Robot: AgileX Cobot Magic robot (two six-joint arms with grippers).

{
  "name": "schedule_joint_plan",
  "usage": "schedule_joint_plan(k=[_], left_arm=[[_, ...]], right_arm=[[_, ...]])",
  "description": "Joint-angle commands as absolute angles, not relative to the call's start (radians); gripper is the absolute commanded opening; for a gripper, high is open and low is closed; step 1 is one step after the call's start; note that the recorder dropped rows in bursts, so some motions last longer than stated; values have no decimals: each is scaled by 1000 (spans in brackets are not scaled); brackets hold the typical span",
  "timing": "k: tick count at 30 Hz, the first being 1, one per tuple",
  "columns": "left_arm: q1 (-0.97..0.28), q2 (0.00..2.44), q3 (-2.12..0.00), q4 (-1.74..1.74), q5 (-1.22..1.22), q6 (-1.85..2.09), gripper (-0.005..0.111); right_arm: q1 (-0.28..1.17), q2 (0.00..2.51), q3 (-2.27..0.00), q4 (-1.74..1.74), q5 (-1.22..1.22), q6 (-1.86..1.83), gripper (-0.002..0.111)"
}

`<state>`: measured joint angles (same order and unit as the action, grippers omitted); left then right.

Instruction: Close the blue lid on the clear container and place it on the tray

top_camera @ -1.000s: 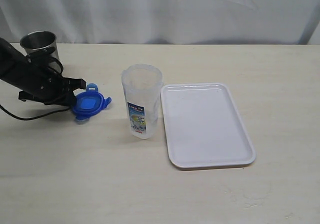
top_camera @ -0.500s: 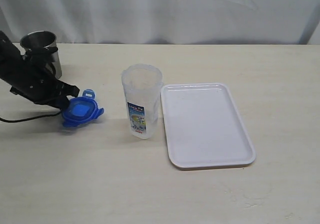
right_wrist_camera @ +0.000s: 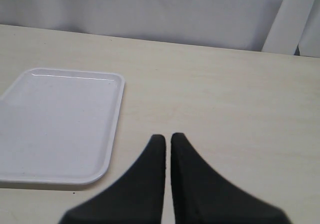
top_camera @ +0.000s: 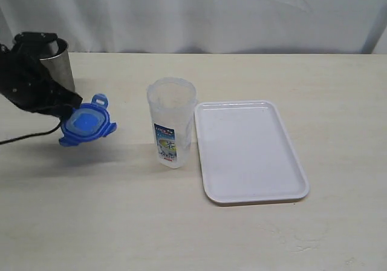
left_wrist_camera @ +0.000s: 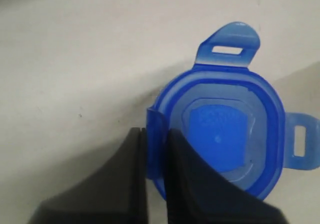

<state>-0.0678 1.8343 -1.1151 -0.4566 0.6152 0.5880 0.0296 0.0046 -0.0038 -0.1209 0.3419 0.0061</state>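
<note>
- We see the black left arm reaching in from nine o'clock in the exterior view, its left gripper [top_camera: 71, 109] angled down toward the pale wooden table [top_camera: 181, 235].
- In the left wrist view the left gripper [left_wrist_camera: 154, 146] has its two black fingers [left_wrist_camera: 131, 159] pinched on one snap flap of the small bright blue plastic lid [left_wrist_camera: 225, 134]. The jaws are clamped on that flap.
- The blue lid [top_camera: 84, 124] hangs tilted at the fingertips, well apart from the tall clear plastic container [top_camera: 172, 123], at its nine o'clock.
- The lid is roughly octagonal and translucent, with slotted flaps sticking out at its edges and a darker blue panel in the middle.
- The clear container stands upright and open-topped on the table, with a blue-and-white printed label low on its side.
- The flat white rectangular plastic tray [top_camera: 251, 153] lies just beside the container at its three o'clock. It has smooth rounded corners and a low rim.
- A shiny tapered steel cup [top_camera: 57, 62] stands at the container's ten o'clock, partly behind the left arm.
- In the right wrist view the right gripper [right_wrist_camera: 167, 139] hovers over bare table with the tray [right_wrist_camera: 55, 124] nearby. Its black tapered fingers are nearly together and hold nothing.
</note>
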Motion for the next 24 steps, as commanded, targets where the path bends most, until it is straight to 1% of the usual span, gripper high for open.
schedule_joint_plan(k=[1, 4, 6, 11, 14, 16, 24], left_arm=[[-65, 1891, -1026, -579, 565, 570, 0], [-65, 1902, -1021, -607, 593, 566, 0], [-65, 1902, -1021, -597, 603, 564, 6], [-65, 1907, -1021, -547, 637, 564, 38], [-65, 1916, -1021, -507, 651, 564, 47], [-65, 1917, -1021, -474, 651, 564, 49], [-65, 1917, -1021, -483, 589, 614, 48]], right_arm=[[26, 0, 0, -115, 343, 7, 5], [26, 0, 0, -115, 343, 7, 5], [26, 0, 0, -115, 343, 7, 5], [26, 0, 0, -115, 343, 7, 5], [26, 0, 0, -115, 343, 7, 5], [26, 0, 0, -115, 343, 7, 5], [26, 0, 0, -115, 343, 7, 5]])
